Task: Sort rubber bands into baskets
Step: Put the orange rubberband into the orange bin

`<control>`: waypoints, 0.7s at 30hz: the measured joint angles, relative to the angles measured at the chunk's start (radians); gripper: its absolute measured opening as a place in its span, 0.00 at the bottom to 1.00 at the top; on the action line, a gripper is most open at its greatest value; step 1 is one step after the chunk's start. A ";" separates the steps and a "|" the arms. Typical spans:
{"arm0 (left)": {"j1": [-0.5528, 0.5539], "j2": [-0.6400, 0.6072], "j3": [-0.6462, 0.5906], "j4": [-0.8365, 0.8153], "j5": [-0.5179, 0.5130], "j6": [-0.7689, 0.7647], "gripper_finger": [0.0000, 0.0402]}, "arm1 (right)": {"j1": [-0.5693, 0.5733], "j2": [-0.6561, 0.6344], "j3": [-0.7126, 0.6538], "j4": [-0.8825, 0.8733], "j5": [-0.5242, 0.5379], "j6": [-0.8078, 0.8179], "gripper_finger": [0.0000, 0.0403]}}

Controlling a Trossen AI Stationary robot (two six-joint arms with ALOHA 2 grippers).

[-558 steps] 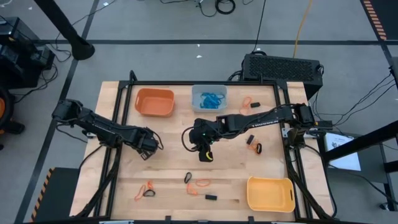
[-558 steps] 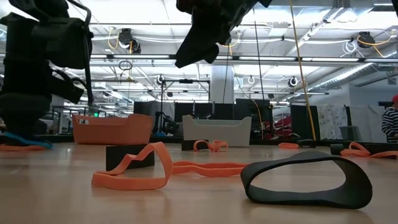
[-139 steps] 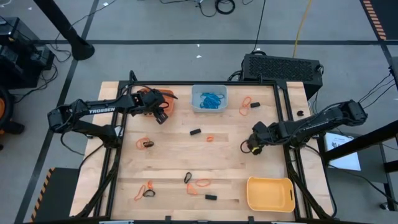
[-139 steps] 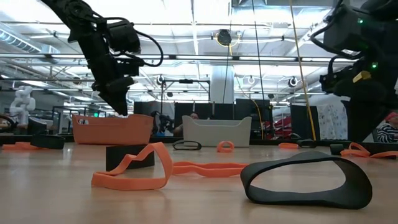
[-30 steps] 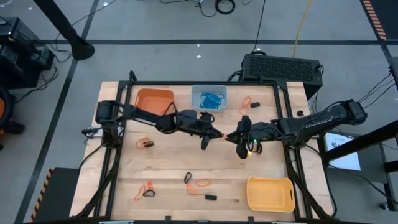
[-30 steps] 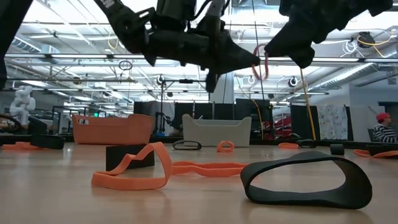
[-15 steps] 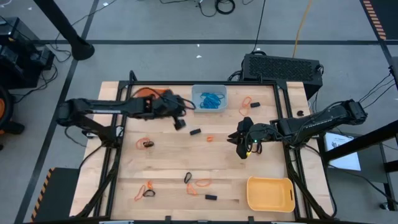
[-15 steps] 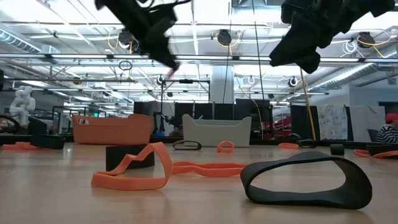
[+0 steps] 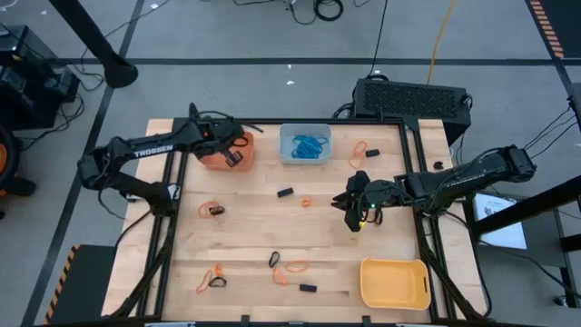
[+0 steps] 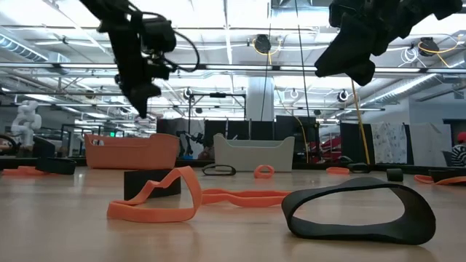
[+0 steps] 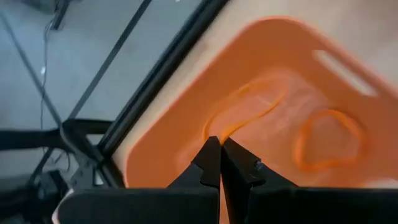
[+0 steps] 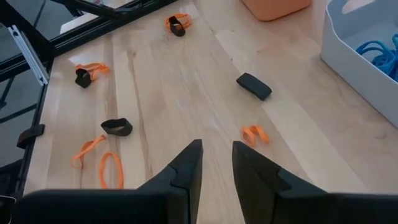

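My left gripper hangs over the orange basket at the table's far left, shut on an orange rubber band. A second orange band lies on that basket's floor. My right gripper stands a little open above the table's right middle, with nothing between its fingers. The pale blue-grey basket at the far middle holds blue bands. The yellow basket sits at the near right corner. Loose orange and black bands lie flat on the wood. My left gripper pinches one end of the orange band's loop between its two shut fingertips. The fingers slant down from above into the orange basket's opening. The rest of the loop reaches out past the fingertips over the basket's floor; whether it touches the floor I cannot tell.
Loose bands lie at the table's middle: one small orange, one black. More lie at the left, near the front edge and at the far right. A black metal frame borders the table.
My left gripper has swung from the table's middle toward the far left edge, tipping downward, and now hangs over the orange basket. The orange band, a second ago between both grippers, has gone with it. My right gripper has stayed in place for the last second.
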 joint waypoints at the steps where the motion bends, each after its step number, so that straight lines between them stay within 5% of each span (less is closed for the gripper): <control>1: 0.019 0.004 -0.008 0.009 0.000 -0.001 0.01 | 0.000 0.000 0.000 0.000 0.000 0.000 0.20; 12: 0.027 0.017 -0.020 0.000 0.105 -0.007 0.16 | 0.000 0.000 0.000 0.000 0.003 -0.023 0.20; 21: 0.011 0.017 -0.020 -0.010 0.092 -0.004 0.29 | 0.000 0.000 0.000 -0.001 0.002 -0.020 0.20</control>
